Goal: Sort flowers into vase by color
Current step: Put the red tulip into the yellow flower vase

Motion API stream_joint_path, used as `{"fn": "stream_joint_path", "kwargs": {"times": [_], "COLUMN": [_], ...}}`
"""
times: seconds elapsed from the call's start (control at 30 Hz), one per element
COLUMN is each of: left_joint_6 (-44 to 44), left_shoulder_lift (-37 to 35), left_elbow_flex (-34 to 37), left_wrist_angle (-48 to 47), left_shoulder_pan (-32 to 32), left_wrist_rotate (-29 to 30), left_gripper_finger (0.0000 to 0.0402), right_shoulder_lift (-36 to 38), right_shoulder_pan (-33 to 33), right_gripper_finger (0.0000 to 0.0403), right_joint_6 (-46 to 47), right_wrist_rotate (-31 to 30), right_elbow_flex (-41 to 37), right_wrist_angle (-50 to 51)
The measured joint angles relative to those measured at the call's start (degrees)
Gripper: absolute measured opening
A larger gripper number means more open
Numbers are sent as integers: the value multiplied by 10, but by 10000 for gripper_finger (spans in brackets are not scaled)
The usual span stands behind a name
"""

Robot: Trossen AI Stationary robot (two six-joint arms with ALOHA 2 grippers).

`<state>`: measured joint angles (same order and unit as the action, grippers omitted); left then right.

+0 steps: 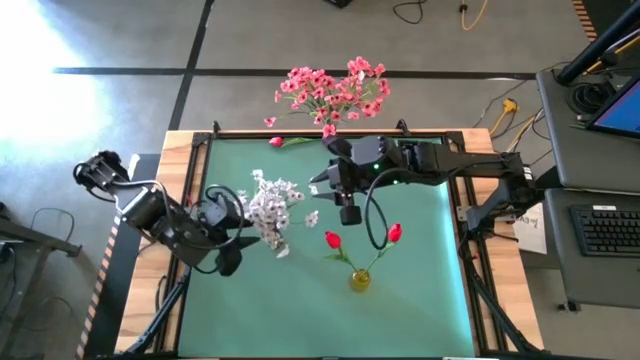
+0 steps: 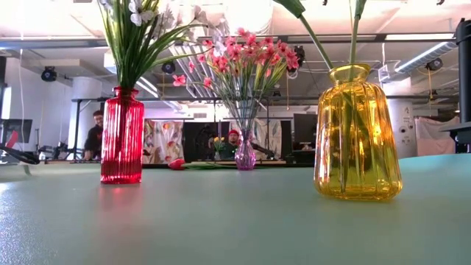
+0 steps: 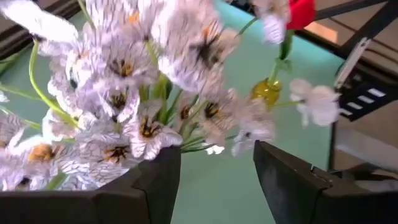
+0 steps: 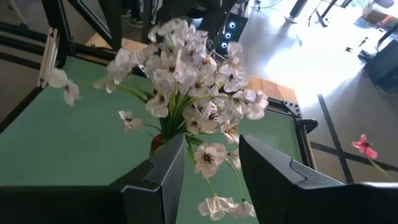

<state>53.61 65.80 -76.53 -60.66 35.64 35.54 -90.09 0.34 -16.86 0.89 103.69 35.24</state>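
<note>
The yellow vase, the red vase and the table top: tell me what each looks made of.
Yellow vase: apparently ribbed glass, glossy; stems show through its wall. Red vase: likely fluted glass or clear plastic, translucent, with bright highlights down the ribs. Table top: a green mat, smooth with a soft sheen, since it gives faint reflections of the vases; the material itself cannot be told.

Worktop [image 1: 420, 290]: three vases. White flowers [image 1: 272, 203] stand in the left vase [image 2: 122, 136]. Red buds [image 1: 362, 236] stand in the near-right vase [image 2: 357, 136]. Pink flowers [image 1: 330, 90] stand in the vase [image 2: 245, 154] at the far edge, behind and between the others.
</note>
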Motion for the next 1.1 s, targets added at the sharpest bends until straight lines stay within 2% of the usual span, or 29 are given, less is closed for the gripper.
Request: {"fn": "stream_joint_path", "kwargs": {"times": [0.23,0.33,0.5,0.7,0.8,0.9,0.97,1.1], "left_joint_6": [-50,-113,-226,-358,-407,-433,-455,-519], "left_shoulder_lift": [5,15,49,93,108,113,111,85], "left_elbow_flex": [-65,-97,-179,-288,-331,-344,-337,-297], "left_wrist_angle": [4,17,23,20,-18,-61,-70,-60], "left_shoulder_pan": [0,-2,-14,-63,-114,-182,-230,-318], "left_wrist_rotate": [-5,18,93,102,60,2,-28,-132], "left_gripper_finger": [191,191,192,192,192,191,189,181], "right_shoulder_lift": [20,33,60,97,114,130,138,155], "right_shoulder_pan": [0,0,0,0,0,0,0,0], "right_gripper_finger": [146,146,146,146,146,146,146,146], "right_joint_6": [5,16,49,66,68,68,66,54], "right_wrist_rotate": [0,0,0,0,0,0,1,2], "right_elbow_flex": [36,48,62,61,61,56,50,29], "right_wrist_angle": [48,77,138,202,215,220,220,219]}}
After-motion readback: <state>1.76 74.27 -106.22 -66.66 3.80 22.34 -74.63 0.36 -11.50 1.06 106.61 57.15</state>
